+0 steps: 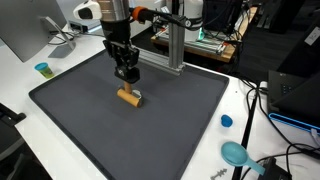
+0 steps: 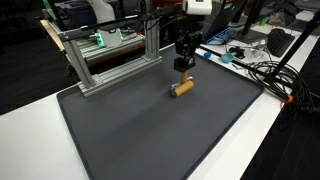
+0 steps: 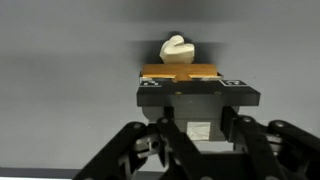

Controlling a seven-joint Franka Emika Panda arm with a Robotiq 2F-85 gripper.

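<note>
In both exterior views my gripper (image 1: 127, 76) (image 2: 183, 68) points straight down over a small tan block (image 1: 129, 97) (image 2: 182, 88) at the low end of the thing it holds, with the dark grey mat (image 1: 170, 125) (image 2: 150, 130) below. In the wrist view my gripper (image 3: 197, 118) is shut on a black upper part with white corner marks. The block's orange-tan edge (image 3: 180, 72) shows just beyond that part, with a cream knob (image 3: 176, 48) past it. Whether the block touches the mat I cannot tell.
An aluminium frame (image 1: 172, 45) (image 2: 110, 55) stands along the mat's far edge, close behind the arm. A blue cup (image 1: 43, 69), a blue cap (image 1: 227, 121) and a teal scoop (image 1: 236, 153) lie on the white table. Cables (image 2: 265, 70) run beside the mat.
</note>
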